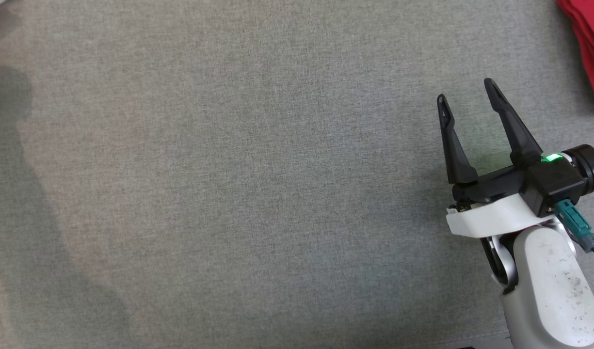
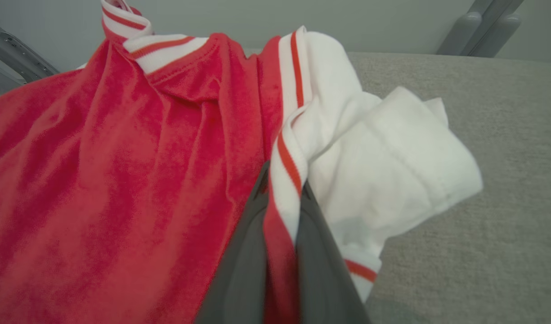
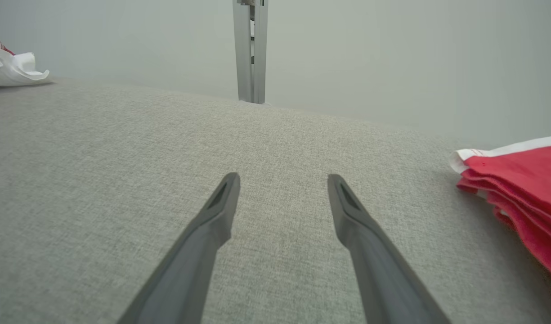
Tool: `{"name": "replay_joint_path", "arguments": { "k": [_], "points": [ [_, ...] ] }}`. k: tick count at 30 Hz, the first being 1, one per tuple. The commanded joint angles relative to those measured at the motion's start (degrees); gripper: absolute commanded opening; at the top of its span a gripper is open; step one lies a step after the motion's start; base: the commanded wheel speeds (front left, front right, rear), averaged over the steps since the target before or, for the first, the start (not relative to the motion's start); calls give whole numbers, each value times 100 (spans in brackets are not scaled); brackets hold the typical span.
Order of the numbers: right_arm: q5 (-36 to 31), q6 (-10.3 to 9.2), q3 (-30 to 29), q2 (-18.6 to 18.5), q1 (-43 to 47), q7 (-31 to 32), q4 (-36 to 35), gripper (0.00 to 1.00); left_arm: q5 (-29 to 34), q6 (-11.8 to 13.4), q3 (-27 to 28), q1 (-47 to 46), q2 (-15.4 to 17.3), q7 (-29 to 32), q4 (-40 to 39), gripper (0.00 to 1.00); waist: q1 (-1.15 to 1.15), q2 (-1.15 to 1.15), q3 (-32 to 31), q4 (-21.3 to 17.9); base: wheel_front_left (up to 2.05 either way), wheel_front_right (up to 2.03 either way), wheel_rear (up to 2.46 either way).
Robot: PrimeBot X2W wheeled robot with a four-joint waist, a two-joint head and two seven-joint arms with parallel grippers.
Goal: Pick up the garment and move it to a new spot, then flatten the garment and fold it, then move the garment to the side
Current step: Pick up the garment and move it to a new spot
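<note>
Garment (image 2: 122, 180), red body, white sleeves: bunched at the surface's (image 1: 229, 194) far left corner, left gripper (image 2: 284, 184) pinching its striped shoulder seam; right gripper (image 1: 465, 92) spread wide, empty. You should lift high before carrying, so trailing cloth clears.

No readable text, label or number appears anywhere.

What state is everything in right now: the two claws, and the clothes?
left gripper: shut, pinching the garment's striped seam.
garment: bunched and creased, not folded, held by the left gripper.
right gripper: open, empty, above the table.
red stack: folded, lying on the table apart from the right gripper.
</note>
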Motion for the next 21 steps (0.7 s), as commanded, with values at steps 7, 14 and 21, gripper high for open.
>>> {"name": "replay_joint_path", "arguments": {
  "k": [7, 14, 21],
  "points": [
    [193, -6, 54, -19, 136, -94, 433, 100, 242, 10, -168, -17, 189, -759, -308, 0, -1, 0, -863, -53, 0, 0, 0],
    [431, -6, 78, -18, 394, -120, 846, 100, 383, -14, -683, -47, 117, -1020, -885, 0, -1, 0, -1800, -144, 0, 0, 0],
    [713, -6, 74, -18, 724, -125, 980, 100, 131, -18, -1551, -196, -119, -991, -1776, 0, -1, 0, -2577, -334, 0, 0, 0]
  ]
}}
